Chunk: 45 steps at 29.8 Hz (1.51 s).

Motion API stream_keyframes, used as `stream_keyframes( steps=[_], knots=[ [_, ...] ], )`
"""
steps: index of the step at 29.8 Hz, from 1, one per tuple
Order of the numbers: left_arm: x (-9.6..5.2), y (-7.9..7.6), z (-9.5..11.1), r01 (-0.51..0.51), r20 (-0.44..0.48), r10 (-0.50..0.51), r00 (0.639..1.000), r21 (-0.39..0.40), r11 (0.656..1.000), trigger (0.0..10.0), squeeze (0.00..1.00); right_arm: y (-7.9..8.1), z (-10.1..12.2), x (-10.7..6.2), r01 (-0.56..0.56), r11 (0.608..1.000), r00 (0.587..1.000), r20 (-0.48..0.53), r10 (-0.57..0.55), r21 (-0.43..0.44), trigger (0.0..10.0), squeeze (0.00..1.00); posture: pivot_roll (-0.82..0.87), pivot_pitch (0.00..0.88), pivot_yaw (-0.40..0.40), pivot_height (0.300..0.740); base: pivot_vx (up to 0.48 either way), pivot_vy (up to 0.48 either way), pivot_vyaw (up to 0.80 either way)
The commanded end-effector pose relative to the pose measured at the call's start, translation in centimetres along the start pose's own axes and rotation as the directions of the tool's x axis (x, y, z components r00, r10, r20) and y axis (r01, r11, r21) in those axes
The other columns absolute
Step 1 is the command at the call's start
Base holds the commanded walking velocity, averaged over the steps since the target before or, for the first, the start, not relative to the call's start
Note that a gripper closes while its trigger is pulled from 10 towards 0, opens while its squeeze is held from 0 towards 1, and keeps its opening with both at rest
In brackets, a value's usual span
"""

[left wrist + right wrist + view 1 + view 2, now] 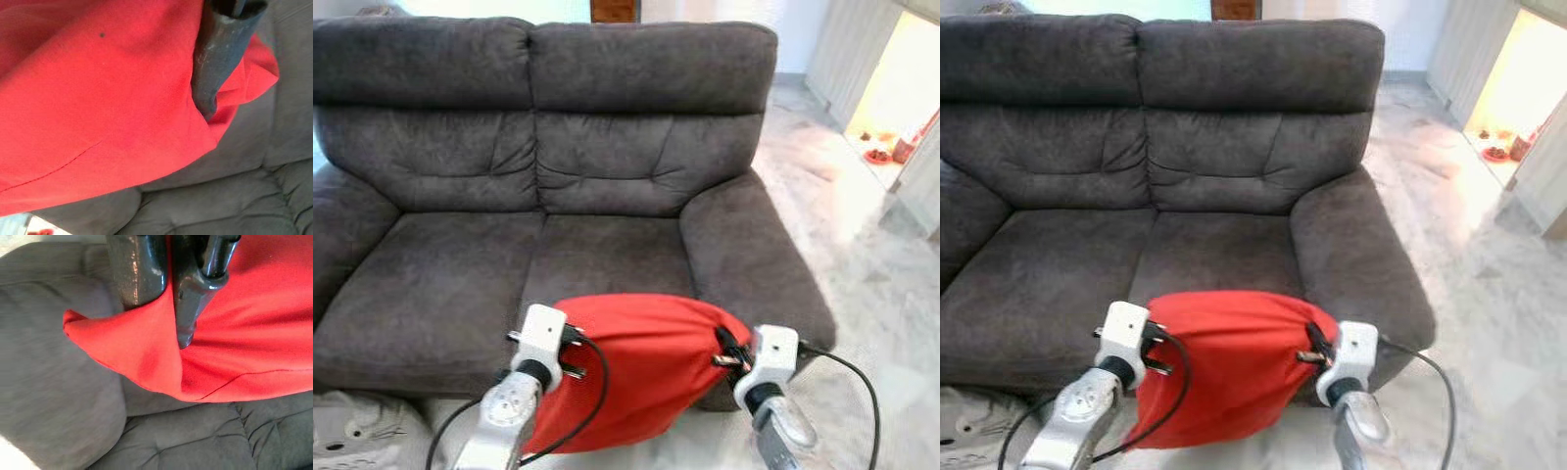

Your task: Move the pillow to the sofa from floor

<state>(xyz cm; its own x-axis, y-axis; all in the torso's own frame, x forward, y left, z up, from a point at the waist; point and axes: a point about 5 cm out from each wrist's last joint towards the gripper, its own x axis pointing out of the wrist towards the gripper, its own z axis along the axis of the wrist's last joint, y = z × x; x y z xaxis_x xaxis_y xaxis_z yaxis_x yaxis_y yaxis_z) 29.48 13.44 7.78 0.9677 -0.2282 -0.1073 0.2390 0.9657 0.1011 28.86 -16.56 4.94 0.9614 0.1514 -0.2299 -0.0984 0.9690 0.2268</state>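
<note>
A red pillow (636, 362) hangs between my two grippers, just in front of the right seat cushion of the dark grey sofa (460, 284). Its top edge is level with the seat front. My left gripper (570, 351) is shut on the pillow's left side; in the left wrist view one black finger (215, 63) presses into the red fabric (98, 98) and the other is hidden. My right gripper (729, 351) is shut on the right corner, where both fingers (188, 298) pinch a fold of the cloth (234, 333).
The sofa's right armrest (754, 255) rises just beyond my right gripper. A white object (352, 431) lies on the floor at lower left. Pale marble floor (881, 294) opens to the right, leading to a bright doorway (891, 108).
</note>
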Motion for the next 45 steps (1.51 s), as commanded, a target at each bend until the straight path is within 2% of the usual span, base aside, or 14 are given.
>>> stream_keyframes(
  steps=[1, 8, 14, 16, 22, 26, 36, 38, 39, 41, 45],
  knots=[
    [0.0, 1.3, 1.8, -0.038, 0.087, 0.035, 0.996, 0.033, 0.999, 10.0, 0.00, 0.3, 1.7, 0.4, -0.013, 0.999, 0.997, 0.073, 0.015, -0.034, 10.0, 0.00, 0.08, 0.074, 0.005, 0.740, 0.000, 0.000, 0.00],
    [-0.4, 1.6, 2.9, -0.060, 0.146, 0.055, 0.988, 0.030, 0.998, 10.0, 0.00, 1.6, 4.2, 1.1, -0.049, 0.998, 0.982, 0.179, 0.058, -0.050, 10.0, 0.00, 0.07, 0.071, 0.011, 0.740, 0.000, 0.000, 0.00],
    [-0.6, 2.0, 4.0, -0.076, 0.189, 0.058, 0.980, 0.093, 0.993, 10.0, 0.00, 2.3, 5.0, 1.3, -0.072, 0.995, 0.975, 0.204, 0.083, -0.064, 10.0, 0.00, 0.06, 0.064, 0.013, 0.740, 0.000, 0.000, 0.00],
    [-0.7, 2.1, 4.2, -0.080, 0.206, 0.049, 0.977, 0.142, 0.987, 10.0, 0.00, 2.6, 5.3, 1.3, -0.064, 0.997, 0.972, 0.223, 0.075, -0.053, 10.0, 0.00, 0.07, 0.051, 0.014, 0.740, 0.000, 0.000, 0.00],
    [-0.7, 1.6, 4.4, -0.058, 0.211, 0.025, 0.977, 0.152, 0.987, 10.0, 0.00, 1.8, 5.8, 1.4, -0.009, 1.000, 0.966, 0.257, 0.016, -0.029, 10.0, 0.00, 0.07, 0.046, 0.019, 0.740, 0.041, 0.000, 0.00],
    [-0.3, 1.5, 4.9, -0.067, 0.229, 0.032, 0.973, 0.147, 0.987, 10.0, 0.00, 1.9, 6.5, 1.6, -0.019, 1.000, 0.960, 0.278, 0.023, -0.020, 10.0, 0.00, 0.05, 0.029, 0.025, 0.740, 0.268, 0.000, 0.00],
    [0.1, 1.7, 5.8, -0.082, 0.257, 0.038, 0.966, 0.161, 0.984, 10.0, 0.00, 2.7, 7.2, 2.2, -0.051, 0.995, 0.953, 0.293, 0.075, -0.088, 10.0, 0.00, 0.06, 0.018, 0.019, 0.740, 0.330, 0.000, 0.00],
    [0.2, 2.3, 6.7, -0.105, 0.282, 0.046, 0.958, 0.197, 0.975, 10.0, 0.00, 3.1, 8.2, 2.3, -0.071, 0.988, 0.940, 0.322, 0.113, -0.139, 10.0, 0.00, 0.06, 0.032, 0.014, 0.740, 0.381, 0.000, 0.00],
    [0.2, 2.3, 6.7, -0.105, 0.282, 0.046, 0.958, 0.197, 0.975, 10.0, 0.00, 3.1, 8.2, 2.3, -0.071, 0.988, 0.940, 0.322, 0.113, -0.139, 10.0, 0.00, 0.06, 0.032, 0.014, 0.740, 0.382, 0.000, 0.00],
    [0.4, 3.2, 7.7, -0.144, 0.306, 0.078, 0.949, 0.201, 0.969, 10.0, 0.00, 3.4, 9.1, 2.4, -0.084, 0.979, 0.928, 0.345, 0.144, -0.184, 10.0, 0.00, 0.06, 0.040, 0.013, 0.740, 0.386, 0.000, 0.00],
    [0.5, 4.0, 9.0, -0.163, 0.337, 0.084, 0.938, 0.214, 0.963, 10.0, 0.00, 3.5, 10.4, 2.7, -0.080, 0.983, 0.915, 0.379, 0.139, -0.166, 10.0, 0.00, 0.06, 0.049, 0.013, 0.740, 0.387, 0.000, 0.00]
  ],
)
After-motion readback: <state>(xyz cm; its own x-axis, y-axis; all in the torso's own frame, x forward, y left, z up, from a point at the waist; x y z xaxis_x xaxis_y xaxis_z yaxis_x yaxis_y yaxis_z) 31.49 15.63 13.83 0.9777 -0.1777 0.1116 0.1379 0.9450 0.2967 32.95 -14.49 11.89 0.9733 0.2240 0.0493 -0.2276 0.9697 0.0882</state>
